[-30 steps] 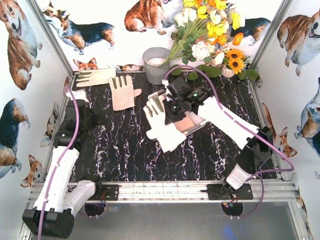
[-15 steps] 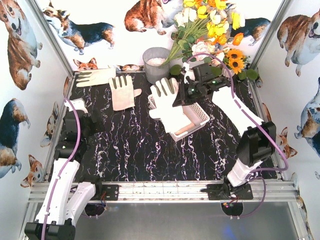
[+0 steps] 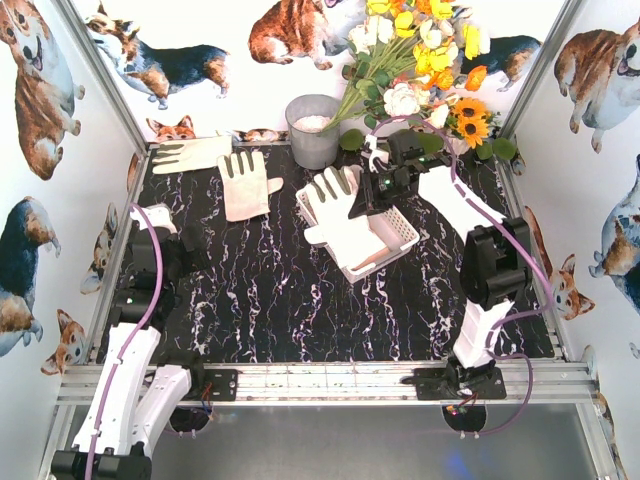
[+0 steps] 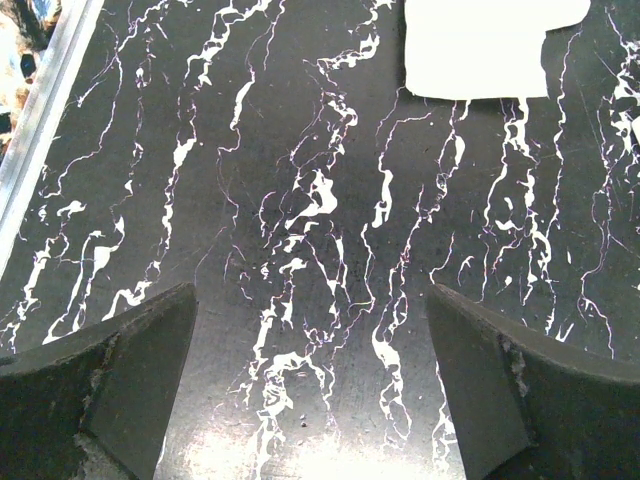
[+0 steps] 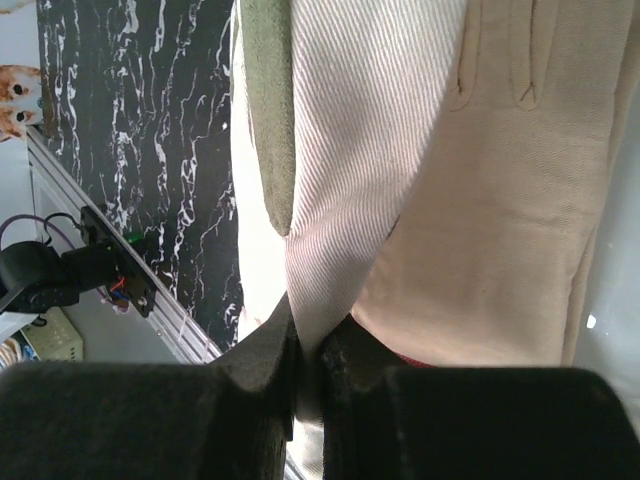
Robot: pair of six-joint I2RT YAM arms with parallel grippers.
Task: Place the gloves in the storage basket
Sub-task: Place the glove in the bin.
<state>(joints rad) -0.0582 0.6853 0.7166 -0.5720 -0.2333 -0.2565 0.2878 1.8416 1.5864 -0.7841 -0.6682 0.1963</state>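
Observation:
A cream-white glove hangs from my right gripper and drapes over the back-left part of the white lattice storage basket. In the right wrist view the right gripper is shut on the glove's side edge near the fingers. A peach glove lies inside the basket. Two more gloves lie flat at the back left, one by the wall and one beside it. My left gripper hovers open over the table at the left, nothing between its fingers. A white glove edge shows ahead of it.
A grey round bucket stands at the back, just behind the basket. A bunch of artificial flowers fills the back right corner, close above the right arm. The black marbled table is bordered by an aluminium rail in front.
My right gripper carried the glove from in front of the basket back and right, and it now hangs over the basket. The left arm drew back slightly along the left side.

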